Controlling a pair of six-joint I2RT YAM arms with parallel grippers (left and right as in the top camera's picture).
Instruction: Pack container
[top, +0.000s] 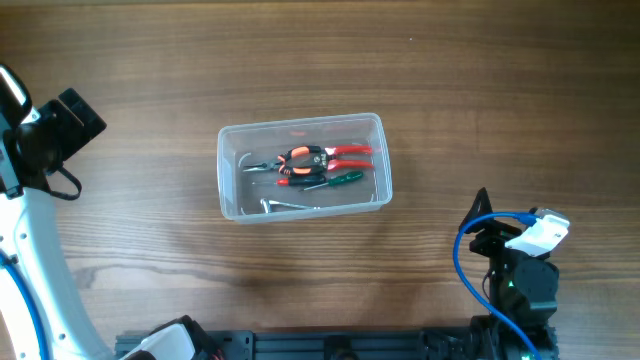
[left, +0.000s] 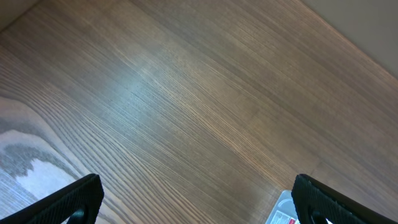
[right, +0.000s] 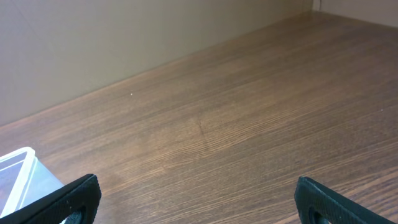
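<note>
The clear plastic container (top: 229, 170) stands at the middle of the table. Inside it lie red-handled pliers (top: 335, 153), a green-handled screwdriver (top: 340, 180), a metal hex key (top: 282, 205) and other small tools. My left gripper (top: 80, 118) is at the far left, away from the container, open and empty. In the left wrist view (left: 196, 196) only a corner of the container (left: 282, 210) shows by the right finger. My right gripper (top: 481, 212) is at the front right, open and empty. In the right wrist view (right: 196, 196) a corner of the container (right: 18, 177) shows at the left.
The wooden table (top: 480, 90) carries nothing else in view. A blue cable (top: 462, 260) loops beside the right arm. A wall (right: 93, 37) rises behind the table's far edge in the right wrist view.
</note>
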